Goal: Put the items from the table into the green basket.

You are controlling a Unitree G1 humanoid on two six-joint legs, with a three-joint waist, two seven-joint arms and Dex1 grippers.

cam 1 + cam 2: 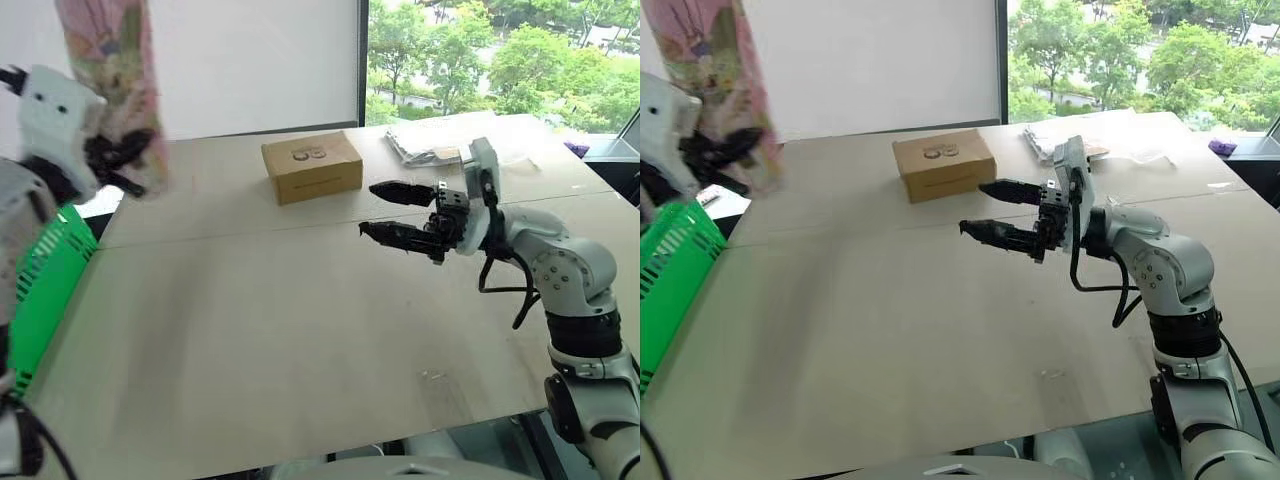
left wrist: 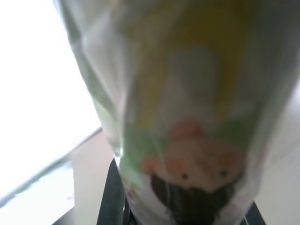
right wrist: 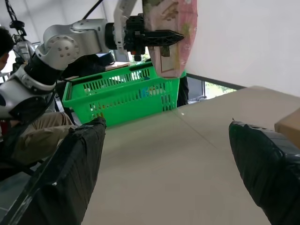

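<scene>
Carry step in hand: left gripper (image 3: pixel 161 35) clamped on the pink printed bag, held upright at ten o'clock above the table's (image 1: pixel 300 330) edge beside the green basket (image 3: pixel 122 96); right gripper (image 1: pixel 395 212) fingers apart, empty; next comes lowering and release into the basket.

Bright window daylight, motion-blurred left side.

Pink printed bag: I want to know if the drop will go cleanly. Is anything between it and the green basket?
Nothing visible does. The left gripper holds the pink printed bag upright in the air near the green basket, at the table's left edge, with open air between them. The right gripper is far off, open.
</scene>
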